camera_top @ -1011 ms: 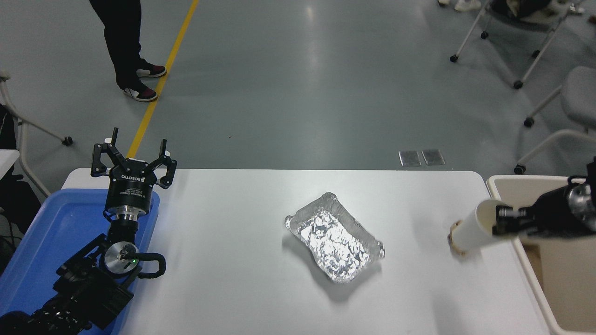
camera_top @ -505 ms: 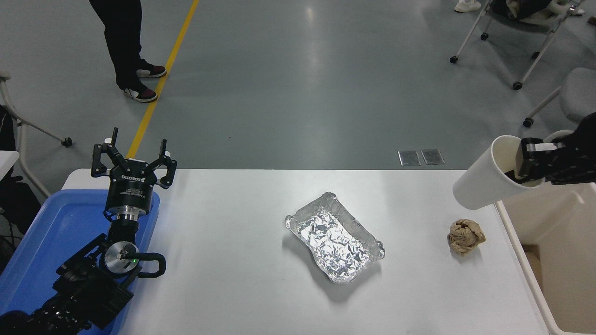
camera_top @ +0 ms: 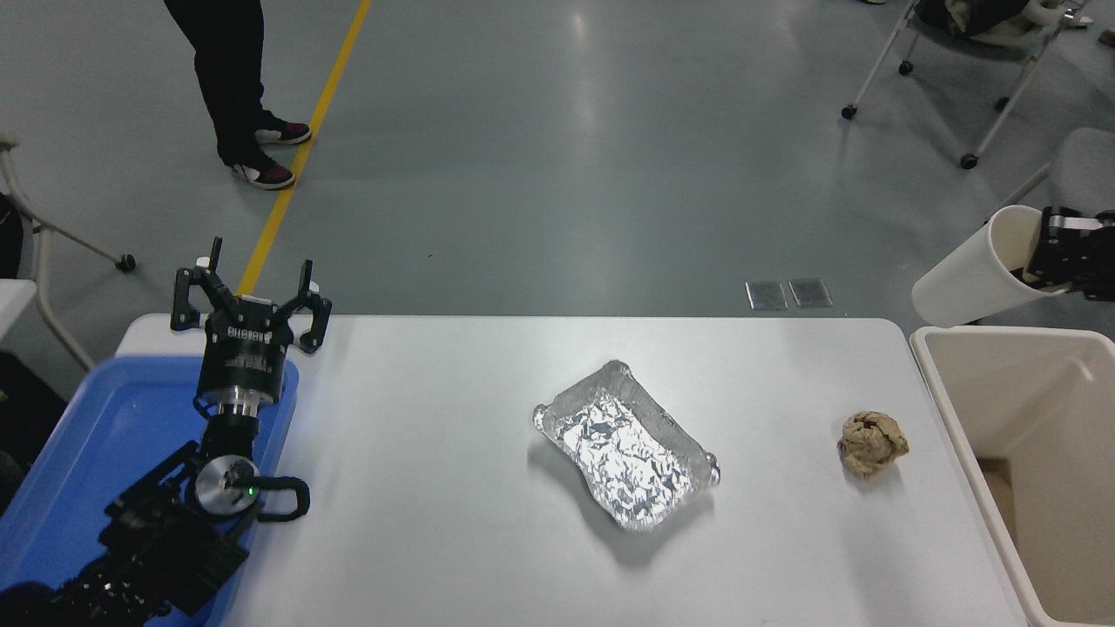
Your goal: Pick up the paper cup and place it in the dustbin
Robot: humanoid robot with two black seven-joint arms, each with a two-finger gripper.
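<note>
White desk [camera_top: 453,540] fills the near view, with a foil tray [camera_top: 625,444] at its middle. Right of the tray lies a brown paper ball [camera_top: 872,444], then the dustbin [camera_top: 949,409] off the desk's edge. Left of the tray, the left tool [camera_top: 251,292] sits parked, fingers spread, over a blue tray [camera_top: 87,435]. Above the dustbin's far rim, the right tool [camera_top: 1050,257] pinches the tilted paper cup [camera_top: 976,279] at its rim — held in the air.

Smooth white paper cup [camera_top: 971,280], shiny crinkly foil tray [camera_top: 629,447], rough crumpled brown paper ball [camera_top: 872,444], smooth cream plastic dustbin [camera_top: 956,411], glossy blue plastic tray [camera_top: 96,435], smooth matt white table [camera_top: 435,488]
</note>
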